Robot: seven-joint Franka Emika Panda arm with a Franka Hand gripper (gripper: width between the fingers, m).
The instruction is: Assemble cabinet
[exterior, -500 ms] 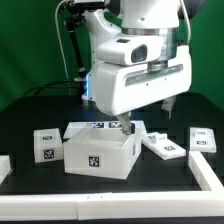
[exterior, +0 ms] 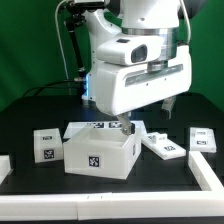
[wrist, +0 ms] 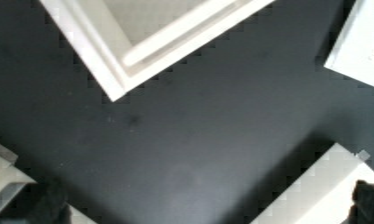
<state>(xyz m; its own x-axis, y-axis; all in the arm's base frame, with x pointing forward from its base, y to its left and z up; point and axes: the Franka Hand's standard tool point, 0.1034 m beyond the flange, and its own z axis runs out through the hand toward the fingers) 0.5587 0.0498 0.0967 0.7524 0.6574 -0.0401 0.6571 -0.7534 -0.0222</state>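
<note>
The cabinet [exterior: 100, 152] is a white boxy body with a marker tag on its front, standing at the table's middle. My gripper [exterior: 122, 126] hangs just behind its far right corner, low over the table. In the wrist view the gripper [wrist: 202, 208] is open and holds nothing. Its dark fingertips [wrist: 31, 206] stand far apart at the picture's edges, with bare dark table between them. A white framed corner [wrist: 134, 52], probably the cabinet's, lies ahead of the jaws. A white slab [wrist: 322, 188] lies close to one finger.
A small tagged block [exterior: 46, 146] lies at the exterior view's left. A flat tagged panel [exterior: 161, 144] and another block [exterior: 203, 139] lie at the right. The marker board [exterior: 92, 124] lies behind the cabinet. White rails [exterior: 100, 207] edge the table's front.
</note>
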